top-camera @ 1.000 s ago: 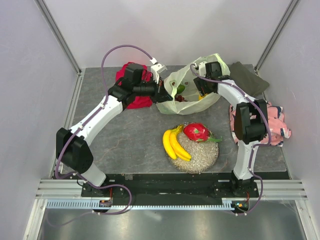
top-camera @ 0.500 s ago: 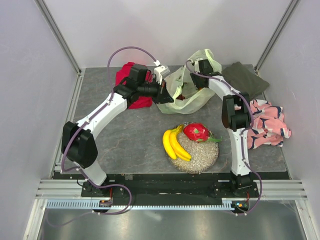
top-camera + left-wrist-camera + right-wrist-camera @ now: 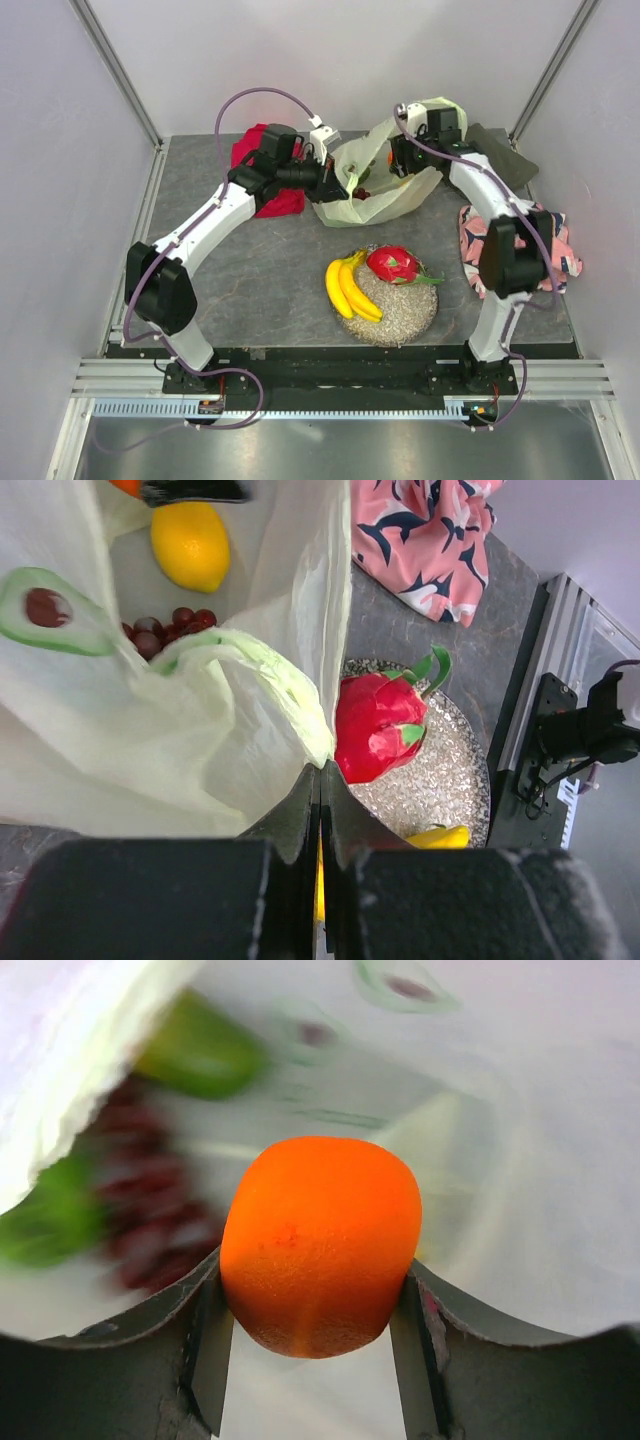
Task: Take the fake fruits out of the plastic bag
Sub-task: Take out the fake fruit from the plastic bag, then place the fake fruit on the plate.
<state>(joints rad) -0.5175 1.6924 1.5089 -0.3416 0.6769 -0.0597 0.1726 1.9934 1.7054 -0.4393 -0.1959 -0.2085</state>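
The pale yellow-green plastic bag [image 3: 375, 200] lies at the back middle of the table with its mouth open. My left gripper [image 3: 335, 187] is shut on the bag's near rim [image 3: 300, 720] and holds it up. My right gripper [image 3: 408, 168] is inside the bag's mouth, shut on an orange [image 3: 320, 1245]. A lemon [image 3: 190, 545], dark grapes [image 3: 165, 630] and a blurred green fruit [image 3: 200, 1055] lie inside the bag. A banana bunch [image 3: 350, 290] and a red dragon fruit [image 3: 392, 263] rest on the round speckled dish [image 3: 400, 315].
A red cloth [image 3: 250, 150] lies behind my left gripper. An olive cloth [image 3: 495, 155] is at the back right. A pink patterned cloth [image 3: 545, 240] lies by the right wall. Metal frame posts stand at both back corners.
My right arm swung in to the left, then back out to the right, with its gripper staying in the bag's mouth. The bag shifted and changed shape. My left gripper kept its hold.
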